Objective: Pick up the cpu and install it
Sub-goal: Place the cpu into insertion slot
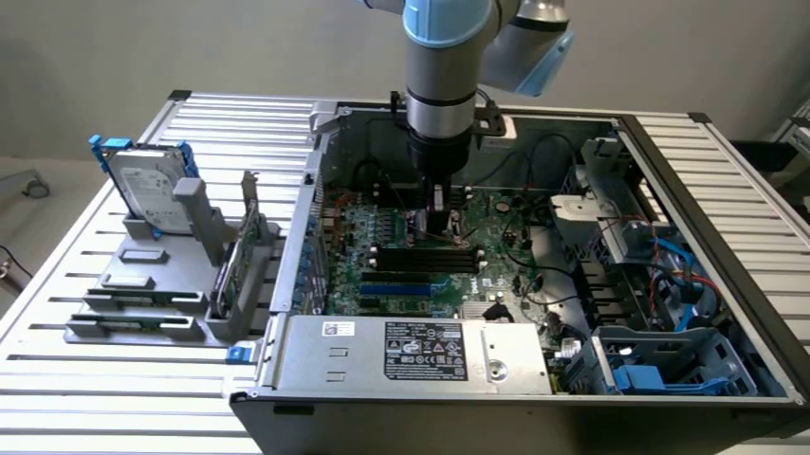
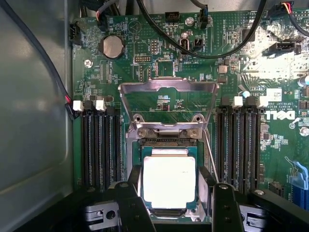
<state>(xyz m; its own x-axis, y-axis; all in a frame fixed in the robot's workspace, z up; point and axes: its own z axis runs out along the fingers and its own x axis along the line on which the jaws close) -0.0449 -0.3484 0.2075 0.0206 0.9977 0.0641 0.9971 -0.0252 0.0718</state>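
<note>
Cpu (image 2: 169, 182) held square over the open socket (image 2: 166, 143)

My end effector (image 2: 170, 178) is down inside the computer case (image 1: 506, 422), which lies open on the slatted surface (image 1: 76, 398). It is closed on the cpu. The fingers (image 2: 131, 203) stand wide apart only because the chip is wide, and as far as I can judge their dark tips meet its two opposite edges. So the cpu lies off to no side of me but dead between my fingertips, its dull silver top facing the wrist camera. It is square, with no long axis to speak of. What counts is that its edges run parallel with the socket frame, with no twist that I can see. The socket is directly beneath it, and the chip's green rim falls inside the frame on every side in sight. The load plate (image 2: 166, 86) stands raised at the hinge end, clear of the chip, and the thin lever rod (image 2: 208, 152) runs beside the socket. Memory slots (image 2: 101, 145) flank it on both sides. Whether the chip is already seated on the contacts or hangs just above them, I cannot tell
</note>
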